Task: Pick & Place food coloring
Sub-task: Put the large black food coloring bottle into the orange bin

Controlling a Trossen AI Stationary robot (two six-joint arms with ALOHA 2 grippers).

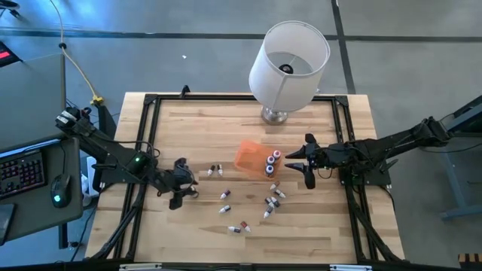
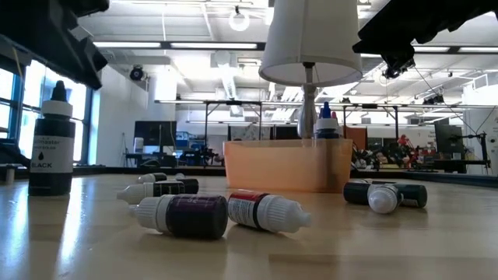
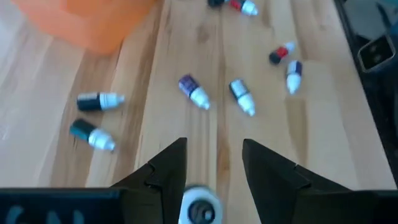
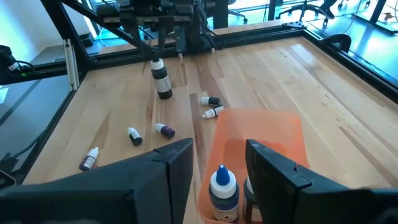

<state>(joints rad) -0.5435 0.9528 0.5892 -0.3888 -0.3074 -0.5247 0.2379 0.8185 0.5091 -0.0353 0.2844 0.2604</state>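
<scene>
A black-labelled food coloring bottle stands upright on its base on the table at the left; it also shows in the right wrist view. My left gripper hangs open just above it, and the bottle's tip shows between the fingers, which do not touch it. Several small food coloring bottles lie on their sides across the table's middle. An orange box holds upright bottles. My right gripper is open and empty, above the box's right end.
A white-shaded lamp stands on its metal base at the table's far edge, behind the orange box. A black frame runs round the tabletop. Bare wood lies at the table's near edge and far left.
</scene>
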